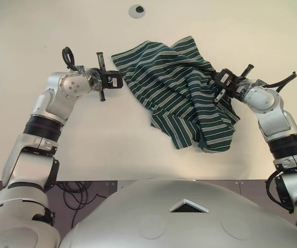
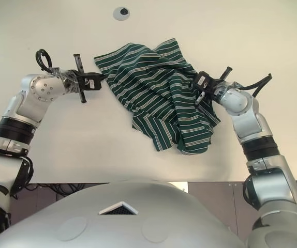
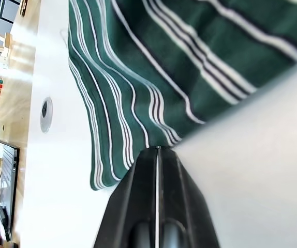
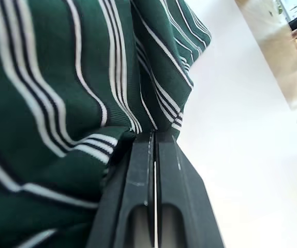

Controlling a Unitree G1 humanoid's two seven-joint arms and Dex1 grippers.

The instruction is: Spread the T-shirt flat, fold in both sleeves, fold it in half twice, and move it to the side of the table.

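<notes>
A dark green T-shirt [image 1: 182,95] with white stripes lies crumpled in a heap on the white table [image 1: 102,139], right of centre. My left gripper [image 1: 118,81] is at the shirt's left edge, shut, with the hem [image 3: 138,129] meeting its fingertips [image 3: 158,155]. My right gripper [image 1: 217,77] is at the heap's right side, shut with bunched fabric [image 4: 112,139] pinched at its tip. The sleeves and collar are hidden in the folds.
A round grey grommet [image 1: 136,11] is set into the table at the far middle. Bare tabletop stretches to the left of the shirt and in front of it, up to the near edge [image 1: 86,179].
</notes>
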